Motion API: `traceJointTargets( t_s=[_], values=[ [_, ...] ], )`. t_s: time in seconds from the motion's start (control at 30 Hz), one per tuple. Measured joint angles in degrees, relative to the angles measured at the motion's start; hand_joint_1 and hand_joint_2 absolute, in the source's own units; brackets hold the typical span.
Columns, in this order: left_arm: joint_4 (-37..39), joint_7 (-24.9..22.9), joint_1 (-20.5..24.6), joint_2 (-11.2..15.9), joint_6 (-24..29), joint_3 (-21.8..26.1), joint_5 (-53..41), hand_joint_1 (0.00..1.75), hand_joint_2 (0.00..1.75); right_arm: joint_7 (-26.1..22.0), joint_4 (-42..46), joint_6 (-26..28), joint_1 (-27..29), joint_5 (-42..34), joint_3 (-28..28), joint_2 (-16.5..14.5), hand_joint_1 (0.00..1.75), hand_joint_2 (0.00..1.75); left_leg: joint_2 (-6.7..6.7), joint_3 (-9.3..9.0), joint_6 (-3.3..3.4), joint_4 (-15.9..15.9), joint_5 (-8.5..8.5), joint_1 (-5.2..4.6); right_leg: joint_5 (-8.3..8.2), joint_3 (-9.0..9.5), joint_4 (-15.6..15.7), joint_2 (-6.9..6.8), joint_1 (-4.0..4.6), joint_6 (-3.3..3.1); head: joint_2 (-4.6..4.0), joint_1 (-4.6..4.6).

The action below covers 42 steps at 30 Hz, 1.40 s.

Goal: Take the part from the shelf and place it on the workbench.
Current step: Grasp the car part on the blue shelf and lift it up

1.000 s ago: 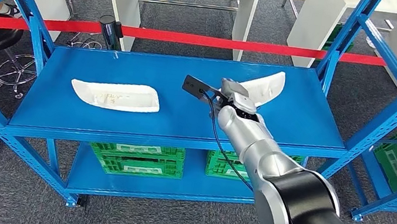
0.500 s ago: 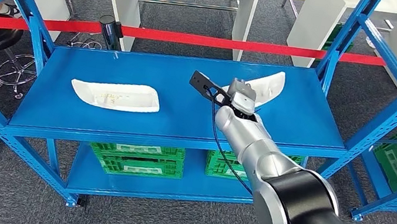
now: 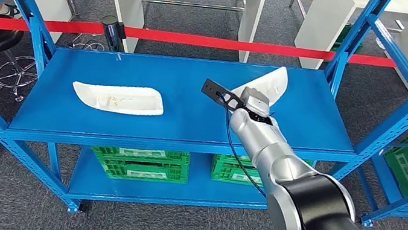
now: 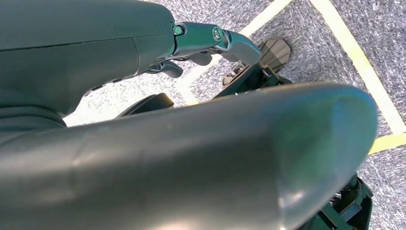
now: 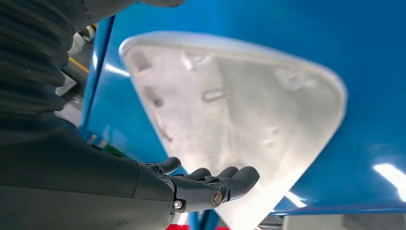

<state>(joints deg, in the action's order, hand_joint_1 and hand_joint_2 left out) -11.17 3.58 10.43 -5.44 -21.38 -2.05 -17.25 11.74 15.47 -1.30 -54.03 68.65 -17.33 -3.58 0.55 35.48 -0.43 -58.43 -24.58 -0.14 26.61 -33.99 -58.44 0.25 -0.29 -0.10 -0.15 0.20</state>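
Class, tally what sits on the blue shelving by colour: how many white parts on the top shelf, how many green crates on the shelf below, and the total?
White parts: 2, one at the left, one by the right hand
Green crates: 4, two left and two right
Total: 6

bright, even overhead light | glare on blue shelf point(image 5: 392, 175) | wrist close-ups blurred

The shelf point(image 3: 126, 128) looks like blue painted metal, glossy enough to throw highlights. The white part point(image 5: 230, 110) near its back right corner appears to be smooth, faintly translucent plastic (ribbed inside). The right hand point(image 5: 210, 184) is dark matt plastic.
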Motion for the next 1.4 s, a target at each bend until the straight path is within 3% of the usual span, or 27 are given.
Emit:
traceJointTargets(
  t_s=[0.6,1.4],
  values=[
    [0.0,0.4,0.2,0.0,0.0,0.1,-0.1,0.00,0.00,-3.8,0.0,-1.4,0.8,0.2,0.0,-1.0,0.00,1.75,0.00,0.00,0.00,0.0,0.00,0.00,0.00,0.01,0.0,-0.01,0.00,0.00,0.00,0.01],
    [0.0,0.5,0.2,0.0,0.0,0.7,0.0,0.00,0.00,-2.2,0.0,-0.8,0.7,-2.9,0.0,-1.6,0.00,1.75,0.02,0.00,0.00,0.0,0.00,0.00,0.00,0.02,0.0,-0.01,0.00,0.00,0.00,0.01]
  ],
)
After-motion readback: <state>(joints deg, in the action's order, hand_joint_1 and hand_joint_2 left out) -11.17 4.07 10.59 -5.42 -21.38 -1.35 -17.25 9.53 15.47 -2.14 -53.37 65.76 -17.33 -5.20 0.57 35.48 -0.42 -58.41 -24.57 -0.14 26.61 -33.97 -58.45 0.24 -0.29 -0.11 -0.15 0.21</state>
